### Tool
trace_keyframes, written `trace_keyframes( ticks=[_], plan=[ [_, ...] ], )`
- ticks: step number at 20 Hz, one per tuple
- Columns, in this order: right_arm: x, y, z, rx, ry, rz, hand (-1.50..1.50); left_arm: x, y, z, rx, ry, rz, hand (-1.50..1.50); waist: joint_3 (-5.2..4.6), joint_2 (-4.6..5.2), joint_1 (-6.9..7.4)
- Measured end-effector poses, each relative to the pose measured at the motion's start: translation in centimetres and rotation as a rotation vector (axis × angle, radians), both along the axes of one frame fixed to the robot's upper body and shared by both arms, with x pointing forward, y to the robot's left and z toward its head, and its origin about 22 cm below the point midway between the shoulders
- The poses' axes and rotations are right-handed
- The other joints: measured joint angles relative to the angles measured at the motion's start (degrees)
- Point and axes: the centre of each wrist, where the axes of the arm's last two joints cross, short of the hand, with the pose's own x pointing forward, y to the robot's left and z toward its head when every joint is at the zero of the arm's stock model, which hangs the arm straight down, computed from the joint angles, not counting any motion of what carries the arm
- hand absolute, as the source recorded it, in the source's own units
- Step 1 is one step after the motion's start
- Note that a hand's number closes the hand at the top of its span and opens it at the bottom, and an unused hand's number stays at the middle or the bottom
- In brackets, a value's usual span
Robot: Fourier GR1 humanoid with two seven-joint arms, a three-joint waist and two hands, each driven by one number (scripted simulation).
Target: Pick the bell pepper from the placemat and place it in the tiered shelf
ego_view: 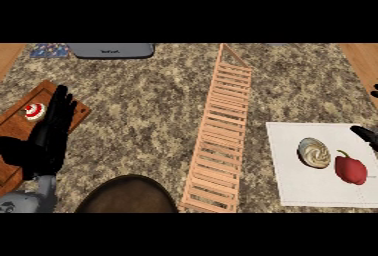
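Item: red bell pepper (351, 168), near the right edge of the white placemat (295, 190), just right of a cream shell-like pastry (314, 152); my right fingers (365, 134) barely in view, openness untellable, holding nothing visible; left hand (50, 127) resting open; risk: knocking the pastry or clipping the wooden tiered shelf (220, 135).

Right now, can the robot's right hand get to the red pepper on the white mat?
Probably yes. The right hand shows at the right edge, just above the pepper, and nothing lies between them. The shell-like thing sits to the pepper's left on the mat, out of the way.
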Motion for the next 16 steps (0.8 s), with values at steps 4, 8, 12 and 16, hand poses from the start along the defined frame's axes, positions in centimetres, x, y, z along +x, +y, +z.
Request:
trace_keyframes(
  ticks=[4, 8, 12, 16],
  plan=[
    [-2.1, -1.8, 2.6, -0.109, 0.037, 0.115, -1.5, -0.6, 0.4, 0.5, 0.001, -0.001, 0.01, 0.0, -0.08, -0.12, -0.34],
    [-3.1, -1.6, 6.0, -0.34, 0.161, 0.214, -1.5, -0.9, 0.2, 0.5, 0.007, -0.004, 0.016, 0.0, -0.19, -0.21, -0.56],
    [-3.6, 0.0, 8.8, -0.596, 0.273, 0.252, -1.5, -1.1, -0.3, 0.7, 0.0, 0.0, 0.014, 0.0, -0.26, -0.24, -0.53],
    [-4.0, 2.4, 11.2, -0.879, 0.359, 0.214, -1.5, -0.9, -0.5, 0.7, 0.0, 0.003, 0.005, 0.0, -0.31, -0.09, -0.17]
  ],
)
